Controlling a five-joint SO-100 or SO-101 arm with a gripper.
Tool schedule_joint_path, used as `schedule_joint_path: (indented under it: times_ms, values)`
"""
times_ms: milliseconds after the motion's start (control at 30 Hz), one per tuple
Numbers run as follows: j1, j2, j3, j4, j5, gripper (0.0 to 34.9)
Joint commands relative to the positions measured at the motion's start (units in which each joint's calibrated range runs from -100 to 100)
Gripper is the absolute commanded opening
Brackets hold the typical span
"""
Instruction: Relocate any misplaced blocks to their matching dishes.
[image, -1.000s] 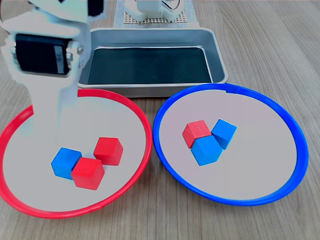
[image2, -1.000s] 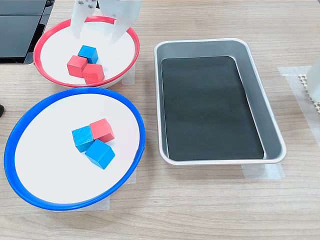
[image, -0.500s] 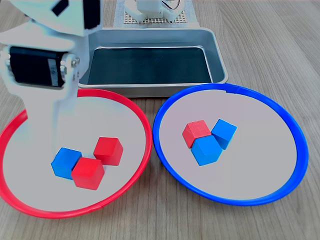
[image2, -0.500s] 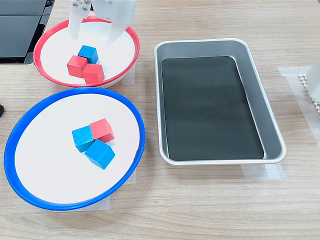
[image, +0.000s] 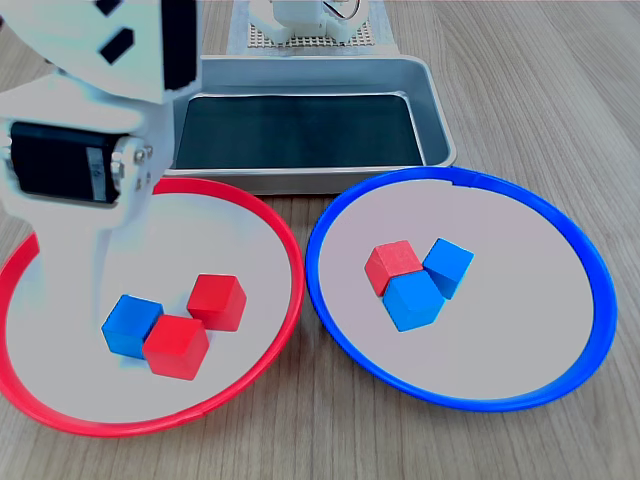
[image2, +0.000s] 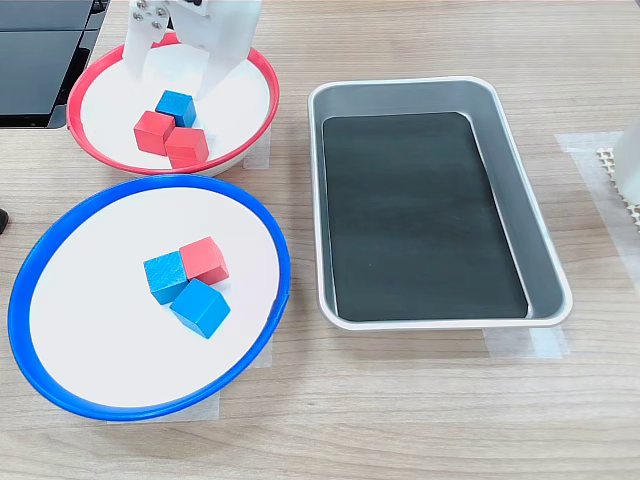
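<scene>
I have the claw (image2: 168, 85) at the upper left of the second exterior view, spread wide and empty, one finger on either side of the blue block (image2: 176, 107) in the red-rimmed dish (image2: 262, 72). That block is the misplaced one here: it sits touching two red blocks (image2: 153, 131) (image2: 187, 146) that already belong there, so I judge I'm lining up to pinch the blue one. In the first exterior view the arm body blocks most of the claw; the blue block (image: 131, 325) shows at lower left, pressed against a red one (image: 176, 346). Tight cluster, so a finger could nudge a red neighbour.

The blue-rimmed dish (image2: 30, 265) at lower left of the second exterior view holds two blue blocks (image2: 165, 277) (image2: 200, 307) and one stray red block (image2: 204, 260), all touching; that red one needs moving too, not yet done.

The grey metal tray (image2: 520, 200) at right sits on the table (image2: 400, 400), with nothing in it but a dark liner. Dishes look taped down at their edges, likely to stop sliding. No readable writing or labels anywhere.
</scene>
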Motion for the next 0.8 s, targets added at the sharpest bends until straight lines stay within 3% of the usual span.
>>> schedule_joint_path:
  times_ms: [0,767]
  values:
    - [-0.09,-0.53,-2.79,0.92,-0.59,17.1]
    - [-1.12,2.45,-1.97,0.83,-3.42,15.7]
